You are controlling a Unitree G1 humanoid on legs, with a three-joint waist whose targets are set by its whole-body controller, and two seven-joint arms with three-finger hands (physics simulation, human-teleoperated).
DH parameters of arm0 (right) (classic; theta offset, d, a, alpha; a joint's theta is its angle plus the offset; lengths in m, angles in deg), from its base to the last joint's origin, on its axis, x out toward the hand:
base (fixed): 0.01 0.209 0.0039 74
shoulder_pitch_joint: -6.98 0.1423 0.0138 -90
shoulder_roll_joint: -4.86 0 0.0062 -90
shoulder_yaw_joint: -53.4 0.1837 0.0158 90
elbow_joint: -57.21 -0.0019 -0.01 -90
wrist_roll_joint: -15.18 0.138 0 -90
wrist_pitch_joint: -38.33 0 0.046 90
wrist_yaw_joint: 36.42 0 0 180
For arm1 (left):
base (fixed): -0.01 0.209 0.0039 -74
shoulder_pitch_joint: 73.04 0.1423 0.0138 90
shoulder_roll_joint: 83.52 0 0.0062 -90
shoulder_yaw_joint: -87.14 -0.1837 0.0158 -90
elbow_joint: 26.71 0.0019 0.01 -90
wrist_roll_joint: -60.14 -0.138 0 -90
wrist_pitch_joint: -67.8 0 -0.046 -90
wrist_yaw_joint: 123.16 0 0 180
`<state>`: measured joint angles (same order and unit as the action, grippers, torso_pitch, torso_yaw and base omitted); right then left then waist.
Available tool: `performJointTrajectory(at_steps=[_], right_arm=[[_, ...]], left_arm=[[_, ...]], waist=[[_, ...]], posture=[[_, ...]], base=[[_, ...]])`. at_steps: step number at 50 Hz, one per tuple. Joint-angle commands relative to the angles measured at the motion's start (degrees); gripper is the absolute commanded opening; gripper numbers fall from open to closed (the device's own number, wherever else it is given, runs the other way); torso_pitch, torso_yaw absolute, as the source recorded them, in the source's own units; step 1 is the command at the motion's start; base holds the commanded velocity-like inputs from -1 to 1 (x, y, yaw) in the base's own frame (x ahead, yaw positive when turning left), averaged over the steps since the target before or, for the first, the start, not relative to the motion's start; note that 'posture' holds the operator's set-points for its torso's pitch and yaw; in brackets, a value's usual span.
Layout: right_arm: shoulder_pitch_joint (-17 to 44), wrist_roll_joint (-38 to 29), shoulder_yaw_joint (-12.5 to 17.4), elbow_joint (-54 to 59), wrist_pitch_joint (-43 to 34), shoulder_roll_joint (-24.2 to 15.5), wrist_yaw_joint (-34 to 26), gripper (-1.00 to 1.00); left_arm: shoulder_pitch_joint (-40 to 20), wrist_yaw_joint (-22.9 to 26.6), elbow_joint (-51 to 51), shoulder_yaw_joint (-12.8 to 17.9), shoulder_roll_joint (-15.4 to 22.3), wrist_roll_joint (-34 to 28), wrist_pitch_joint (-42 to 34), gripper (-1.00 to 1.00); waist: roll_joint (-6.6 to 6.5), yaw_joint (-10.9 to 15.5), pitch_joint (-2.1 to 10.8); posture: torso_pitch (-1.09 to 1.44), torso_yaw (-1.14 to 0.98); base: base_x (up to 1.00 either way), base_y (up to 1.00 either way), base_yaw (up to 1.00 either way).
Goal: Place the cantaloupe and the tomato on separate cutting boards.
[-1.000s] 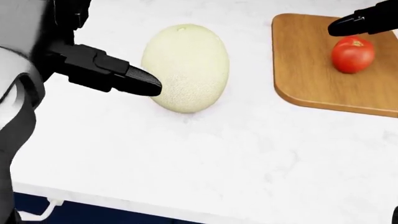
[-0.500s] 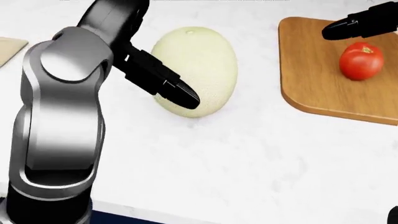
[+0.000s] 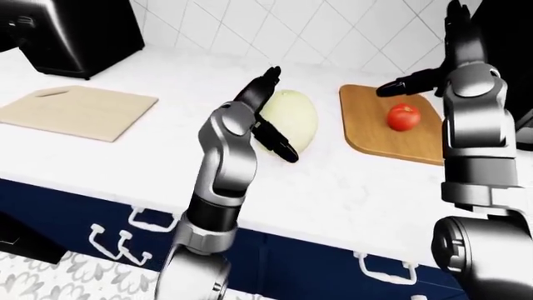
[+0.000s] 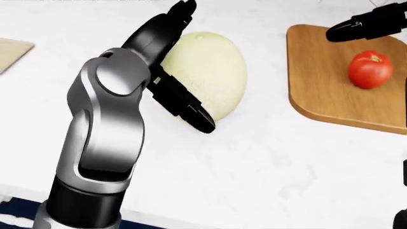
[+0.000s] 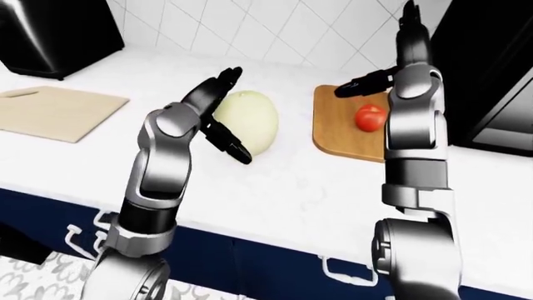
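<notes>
A pale cantaloupe (image 4: pixel 216 71) lies on the white counter between the two boards. My left hand (image 3: pixel 282 115) is open, with one finger (image 4: pixel 181 12) over the melon's top and another finger (image 4: pixel 191 112) low on its left side. The red tomato (image 4: pixel 370 69) rests on the dark wooden cutting board (image 4: pixel 318 90) at the right. Above the tomato my right hand (image 4: pixel 362 24) is open and apart from it. A light wooden cutting board (image 3: pixel 79 111) lies bare at the left of the counter.
A black appliance (image 3: pixel 75 31) stands at the top left by the tiled wall. A dark appliance (image 5: pixel 492 75) fills the right edge. The counter's near edge (image 3: pixel 333 240) runs over navy drawers with white handles.
My left arm has moved down and to the right, so its forearm now stands in view and its fingers bracket the melon's left side. The view has shifted slightly. The right hand has barely moved.
</notes>
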<state>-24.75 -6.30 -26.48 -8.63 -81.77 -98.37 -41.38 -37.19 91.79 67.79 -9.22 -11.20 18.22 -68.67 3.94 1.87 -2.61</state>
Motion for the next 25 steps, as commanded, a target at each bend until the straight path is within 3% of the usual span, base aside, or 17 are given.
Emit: performJointTrajectory(at_steps=[1,3,5,9,13,16,25], right_arm=[[2.02,-0.38,0.42,-2.04,1.6,-0.89,0.65,1.0],[1.96,-0.4,0.42,-1.73,1.91,-0.9,0.78,1.0],[1.84,-0.45,0.4,-1.8,1.96,-0.89,0.76,1.0],[1.35,-0.58,0.48,-2.35,1.89,-0.89,0.64,1.0],[0.8,-0.83,0.63,-3.86,1.2,-1.2,-0.08,1.0],[0.4,-0.95,0.74,-4.67,0.91,-1.22,-0.31,1.0],[-1.42,-1.5,0.92,-10.34,-1.67,-1.55,-3.07,1.0]], left_arm=[[-1.38,0.54,-0.92,-0.19,-0.45,-0.56,1.57,0.85],[-1.33,0.48,-0.41,0.03,-0.61,-0.94,2.08,0.54],[-0.97,0.61,-0.33,-0.09,-0.84,-1.43,2.41,0.08],[0.04,1.49,-2.1,-0.61,-1.57,-2.8,2.13,-0.24],[1.82,3.25,-6.53,-0.95,-2.4,-4.68,1.07,-0.84],[2.73,3.83,-8.69,-0.91,-2.71,-5.48,0.51,-1.0],[-2.94,2.78,-18.76,3.35,-0.02,-3.87,-7.6,-1.0]], waist=[[0.31,-0.04,1.57],[0.33,0.0,1.59],[0.36,0.02,1.64],[0.37,0.06,1.69],[0.46,0.04,1.7],[0.49,0.03,1.67],[0.36,-0.12,1.29]], posture=[[0.0,0.0],[0.0,0.0],[0.0,0.0],[0.0,0.0],[0.0,0.0],[0.0,0.0],[0.0,0.0]], base=[[0.0,0.0,0.0],[0.0,0.0,0.0],[0.0,0.0,0.0],[0.0,0.0,0.0],[0.0,0.0,0.0],[0.0,0.0,0.0],[0.0,0.0,0.0]])
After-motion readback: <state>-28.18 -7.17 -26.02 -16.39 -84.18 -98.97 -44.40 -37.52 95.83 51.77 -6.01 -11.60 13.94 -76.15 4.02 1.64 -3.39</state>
